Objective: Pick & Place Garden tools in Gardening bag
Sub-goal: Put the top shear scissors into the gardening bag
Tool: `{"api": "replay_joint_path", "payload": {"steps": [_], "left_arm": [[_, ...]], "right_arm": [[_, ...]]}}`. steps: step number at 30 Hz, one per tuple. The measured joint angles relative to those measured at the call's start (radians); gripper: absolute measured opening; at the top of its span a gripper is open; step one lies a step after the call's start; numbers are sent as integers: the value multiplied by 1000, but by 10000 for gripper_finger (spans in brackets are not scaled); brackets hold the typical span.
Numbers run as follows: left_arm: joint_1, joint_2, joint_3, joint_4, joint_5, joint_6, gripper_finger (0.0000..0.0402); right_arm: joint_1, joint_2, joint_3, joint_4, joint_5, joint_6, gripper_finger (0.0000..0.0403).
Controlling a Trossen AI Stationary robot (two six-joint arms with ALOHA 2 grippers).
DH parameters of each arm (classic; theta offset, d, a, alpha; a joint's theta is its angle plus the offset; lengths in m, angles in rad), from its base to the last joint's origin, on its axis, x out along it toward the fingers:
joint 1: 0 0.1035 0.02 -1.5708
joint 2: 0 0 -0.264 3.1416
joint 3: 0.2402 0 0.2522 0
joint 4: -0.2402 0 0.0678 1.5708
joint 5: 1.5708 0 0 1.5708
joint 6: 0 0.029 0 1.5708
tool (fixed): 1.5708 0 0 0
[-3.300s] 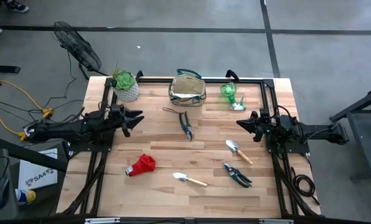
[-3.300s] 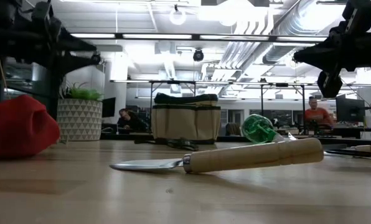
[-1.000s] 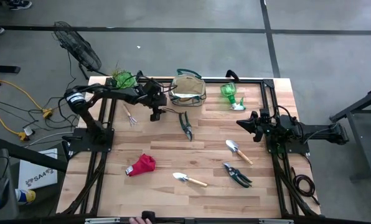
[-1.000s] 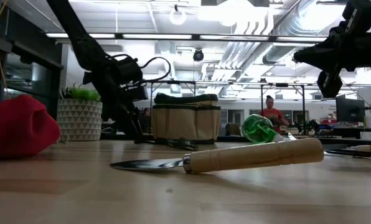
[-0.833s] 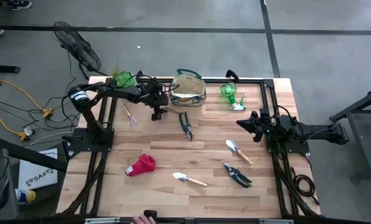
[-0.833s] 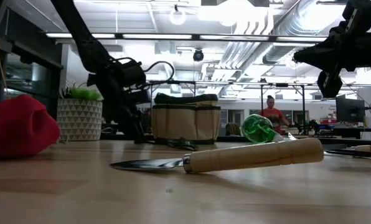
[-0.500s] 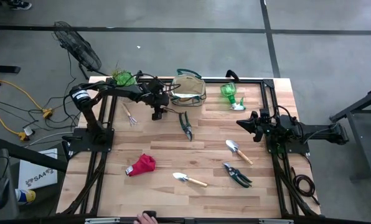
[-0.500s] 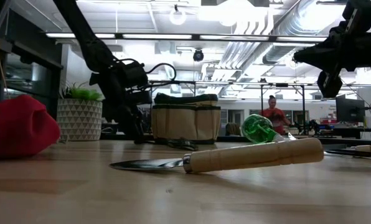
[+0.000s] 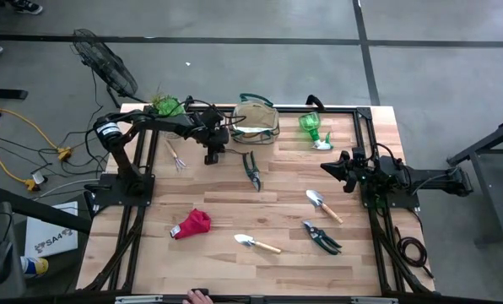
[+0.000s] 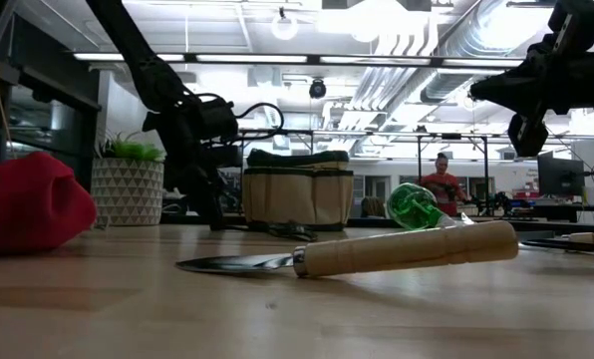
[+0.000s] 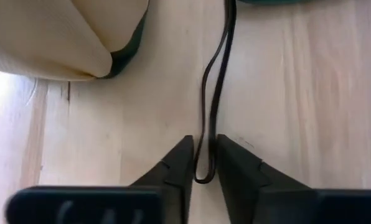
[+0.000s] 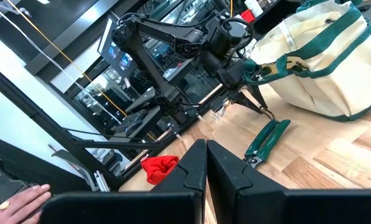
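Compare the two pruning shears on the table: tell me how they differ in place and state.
The pruning shears near the bag lie mid-table, just in front of the gardening bag; the other pruning shears lie toward the near right edge, beside a trowel. The first pair's thin dark loop sits between the fingers of the left gripper, which have closed in around it; the second pair lies untouched. Both have dark green handles and lie flat on the wood.
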Motion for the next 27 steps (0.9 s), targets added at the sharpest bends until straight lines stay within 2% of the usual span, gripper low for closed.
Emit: {"api": "replay_joint_path", "payload": {"steps": [5, 15, 27], "left_arm": [[0, 0, 0, -22, 0, -8, 7], [-16, -35, -5, -68, 6, -98, 1], [-34, -233, -10, -226, 8, -136, 0]], "right_arm": [[0, 0, 0, 0, 0, 0, 2], [0, 0, 0, 0, 0, 0, 2], [0, 0, 0, 0, 0, 0, 2]]}}
